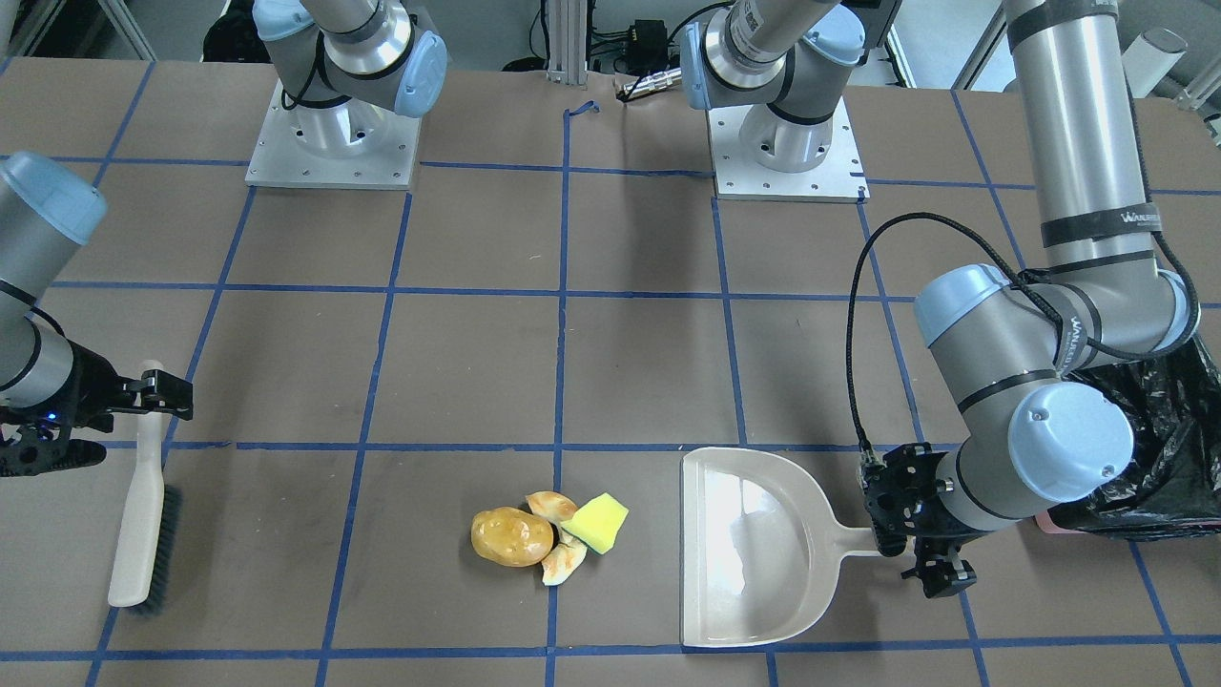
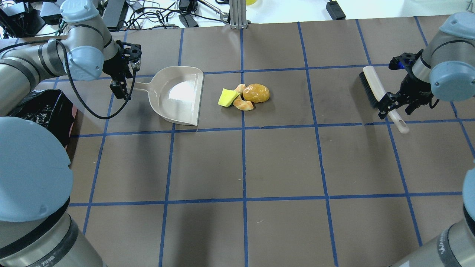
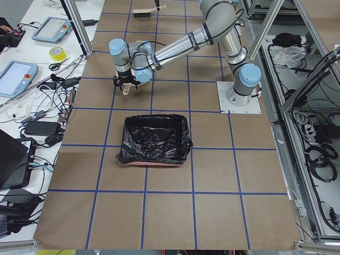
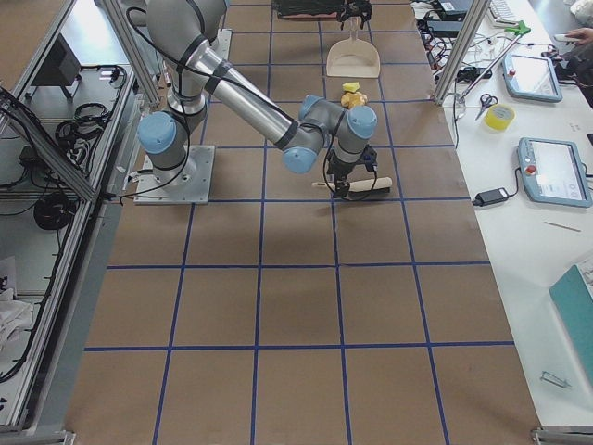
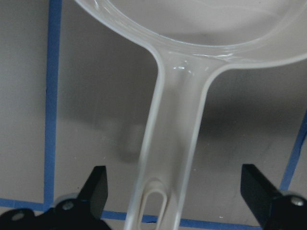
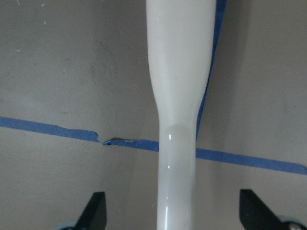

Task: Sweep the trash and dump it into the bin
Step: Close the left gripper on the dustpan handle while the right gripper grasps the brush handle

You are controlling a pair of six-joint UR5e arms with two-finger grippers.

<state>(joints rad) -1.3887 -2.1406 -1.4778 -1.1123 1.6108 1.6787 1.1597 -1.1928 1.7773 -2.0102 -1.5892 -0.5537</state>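
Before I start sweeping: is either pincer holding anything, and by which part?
Nothing is held. The left pincer is open astride the beige plastic dustpan's handle; the right pincer is open astride the white brush's handle.

Glossy golden-brown potato-like lump (image 1: 512, 536), 2 beige peels (image 1: 551, 505), yellow-green sponge wedge (image 1: 596, 521) clustered touching, black-bagged bin (image 3: 154, 157) well apart

light: bright, even, from above | shadows: soft, broad arm shadows on worktop (image 2: 207, 230) | glare: white patch in dustpan (image 2: 180, 94), glints on bin (image 3: 156, 141) liner | focus: exterior views sharp; handle (image 5: 168, 143) in left wrist view smeared, soft | corners: jaws dark, underexposed in both wrist views
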